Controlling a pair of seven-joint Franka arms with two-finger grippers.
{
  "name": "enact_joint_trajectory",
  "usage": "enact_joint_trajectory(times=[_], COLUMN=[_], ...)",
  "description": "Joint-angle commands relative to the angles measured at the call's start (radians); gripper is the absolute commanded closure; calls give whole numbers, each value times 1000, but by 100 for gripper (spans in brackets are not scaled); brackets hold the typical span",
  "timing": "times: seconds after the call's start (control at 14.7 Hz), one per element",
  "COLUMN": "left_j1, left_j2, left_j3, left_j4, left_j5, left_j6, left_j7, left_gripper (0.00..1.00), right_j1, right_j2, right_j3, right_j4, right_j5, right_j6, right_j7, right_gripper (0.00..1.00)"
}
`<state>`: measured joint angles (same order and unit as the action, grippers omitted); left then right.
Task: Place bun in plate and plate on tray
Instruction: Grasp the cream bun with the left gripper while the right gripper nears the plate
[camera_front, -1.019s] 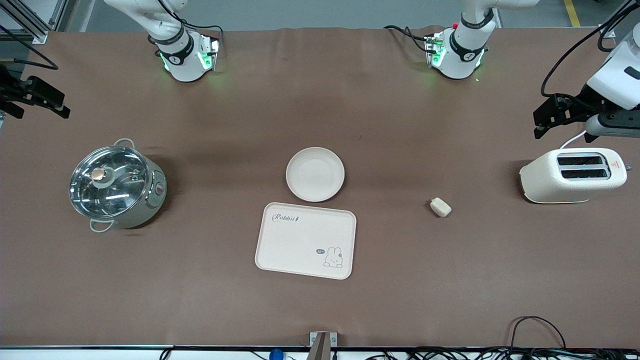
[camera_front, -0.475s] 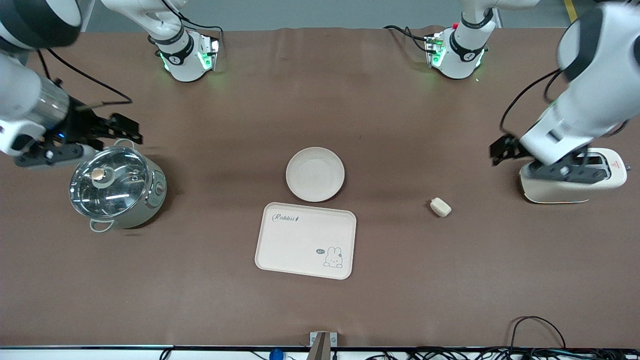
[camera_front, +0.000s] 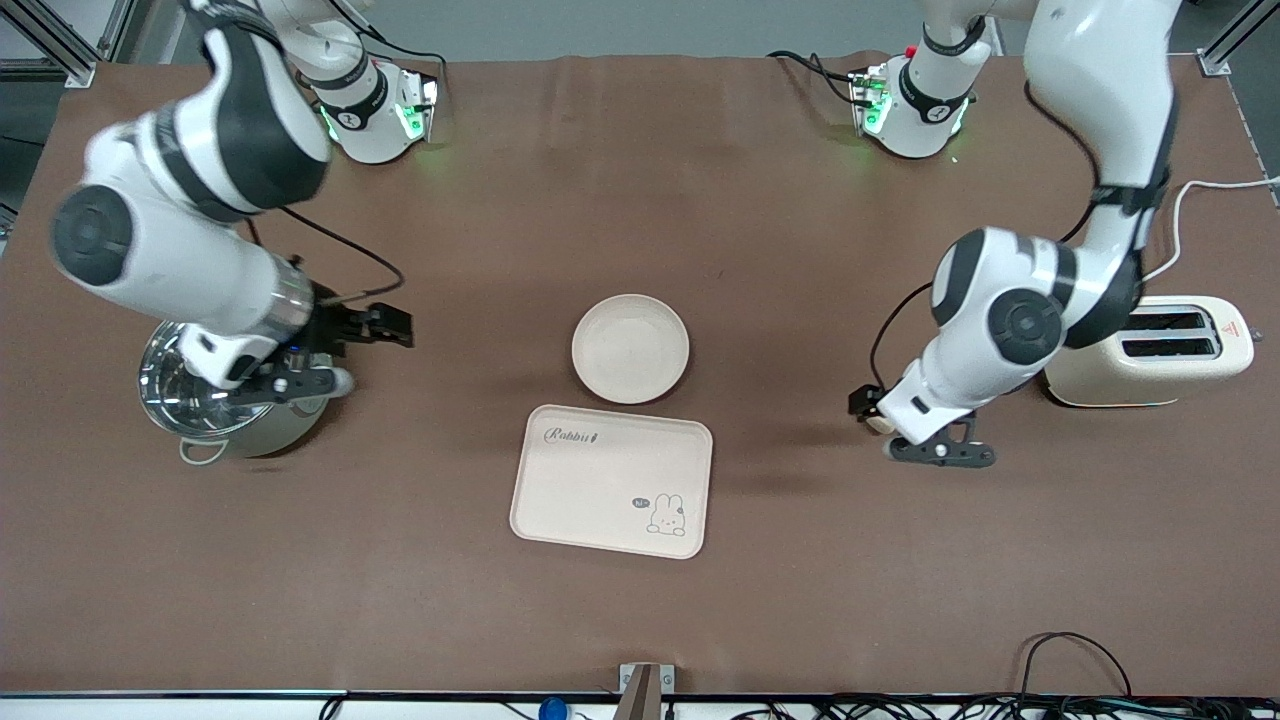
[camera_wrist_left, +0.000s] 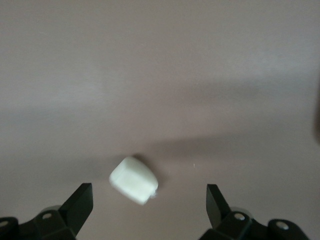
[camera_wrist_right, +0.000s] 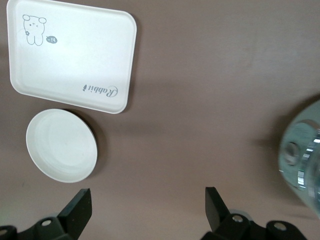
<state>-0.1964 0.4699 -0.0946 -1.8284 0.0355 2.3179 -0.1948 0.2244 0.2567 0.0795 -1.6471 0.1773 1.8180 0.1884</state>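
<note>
In the front view, the small pale cream bun (camera_front: 879, 423) is mostly hidden by the left gripper (camera_front: 866, 408). The shiny round metal pot (camera_front: 215, 415) is partly covered by the right arm and is cut off and blurred in the right wrist view.

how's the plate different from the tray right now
The plate is round with a raised rim; the tray is rectangular with rounded corners.
The plate is plain, while the tray carries "Rabbit" lettering and a small bunny drawing.
The plate is narrower than the tray and lies farther from the front camera, close beside the tray's edge rather than on it.
Both are cream, empty, and flat on the table.
</note>
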Motion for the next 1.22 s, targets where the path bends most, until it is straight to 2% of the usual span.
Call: enact_joint_trajectory(times=[0.0, 0.2, 0.27, 0.34, 0.48, 0.61, 0.68, 0.75, 0.81, 1.02, 1.15], left_j1=[18, 20, 22, 25, 40, 55, 57, 57, 57, 37, 28], left_j2=[-22, -13, -13, -14, -14, -14, -14, -13, -13, -19, -39], left_j3=[1, 1, 1, 1, -1, -1, -2, -5, -5, -7, -54], left_j4=[-118, -195, -228, -258, -290, -293, -292, -290, -287, -275, -230], left_j5=[-9, -8, -8, -6, -5, -5, -5, -5, -12, -14, -22], left_j6=[135, 231, 277, 317, 354, 354, 354, 354, 354, 351, 296], left_j7=[18, 18, 18, 20, 54, 78, 80, 80, 78, 58, -16], left_gripper=[0, 2, 5, 13, 39, 76, 85, 88, 100, 100, 100], right_j1=[32, 84, 96, 124, 173, 213, 236, 256, 268, 314, 335], right_j2=[-4, -8, -10, -13, -13, -14, -14, -13, -13, -7, 15], right_j3=[-9, -9, -9, -9, -9, -9, -9, -9, -9, -9, -9], right_j4=[-92, -267, -308, -339, -385, -451, -471, -477, -479, -511, -536], right_j5=[18, 19, 19, 22, 22, 25, 33, 36, 36, 37, 38], right_j6=[102, 307, 361, 401, 466, 558, 590, 598, 598, 671, 742], right_j7=[31, 87, 106, 138, 216, 268, 314, 375, 419, 477, 503], right_gripper=[0, 0, 0, 0, 0, 0, 0, 0, 0, 0, 0])
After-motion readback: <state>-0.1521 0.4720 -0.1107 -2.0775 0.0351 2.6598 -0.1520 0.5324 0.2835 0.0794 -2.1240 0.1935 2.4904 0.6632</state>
